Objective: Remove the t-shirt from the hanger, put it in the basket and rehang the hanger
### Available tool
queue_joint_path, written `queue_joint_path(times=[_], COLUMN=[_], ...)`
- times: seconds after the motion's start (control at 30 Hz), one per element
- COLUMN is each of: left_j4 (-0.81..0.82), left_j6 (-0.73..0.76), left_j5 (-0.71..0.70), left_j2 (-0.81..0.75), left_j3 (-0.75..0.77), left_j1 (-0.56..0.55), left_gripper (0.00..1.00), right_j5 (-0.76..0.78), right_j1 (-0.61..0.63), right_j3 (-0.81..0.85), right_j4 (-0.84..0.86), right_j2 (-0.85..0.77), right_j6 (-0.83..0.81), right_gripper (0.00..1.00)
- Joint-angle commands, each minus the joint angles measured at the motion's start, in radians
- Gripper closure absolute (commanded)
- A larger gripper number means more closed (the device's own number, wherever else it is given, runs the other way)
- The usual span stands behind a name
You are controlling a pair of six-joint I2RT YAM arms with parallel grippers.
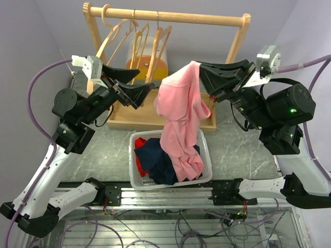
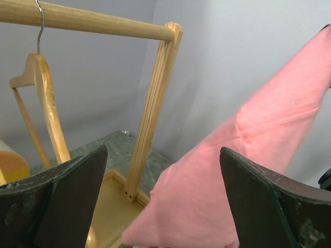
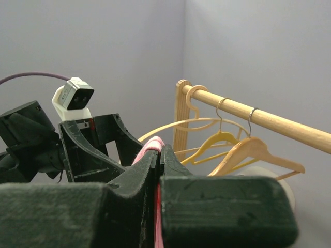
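Right gripper (image 1: pixel 201 72): clamped on a fold at the top of the pink t-shirt (image 1: pixel 180 111); how much cloth it pinches is hard to tell.
T-shirt: hangs clear of the hangers (image 1: pixel 139 44), lower end in the basket (image 1: pixel 208 155).
Left gripper (image 1: pixel 145 81): spread wide, empty, beside the shirt.
Risk: a thin pinch may slip and spill the shirt over the basket's rim; a sideways swing may snag the rack (image 1: pixel 165 16).

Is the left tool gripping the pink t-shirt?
No, the left tool is open and empty; the pink t-shirt hangs from the shut right tool.
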Motion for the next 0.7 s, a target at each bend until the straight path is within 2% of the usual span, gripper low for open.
queue_joint_path(times=[0.0, 0.13, 0.23, 0.4, 0.67], left_j4=[0.047, 0.038, 0.007, -0.031, -0.056], left_j6=[-0.003, 0.000, 0.021, 0.036, 0.025], left_j5=[0.009, -0.015, -0.035, -0.038, -0.067], left_j2=[-0.013, -0.023, -0.034, -0.061, -0.132], left_j3=[-0.012, -0.034, -0.038, -0.044, -0.113], left_j1=[0.000, 0.000, 0.000, 0.000, 0.000], left_gripper=[0.00, 0.00, 0.00, 0.00, 0.02], right_j5=[-0.002, -0.058, -0.090, -0.051, -0.106], right_j1=[0.003, 0.004, 0.002, 0.003, 0.004], right_j3=[-0.010, -0.138, -0.337, -0.629, -0.921], right_j4=[0.067, 0.099, 0.143, 0.190, 0.233], right_j2=[-0.023, -0.088, -0.171, -0.294, -0.307], right_j6=[0.011, 0.115, 0.210, 0.348, 0.525], right_gripper=[1.00, 1.00, 1.00, 1.00, 1.00])
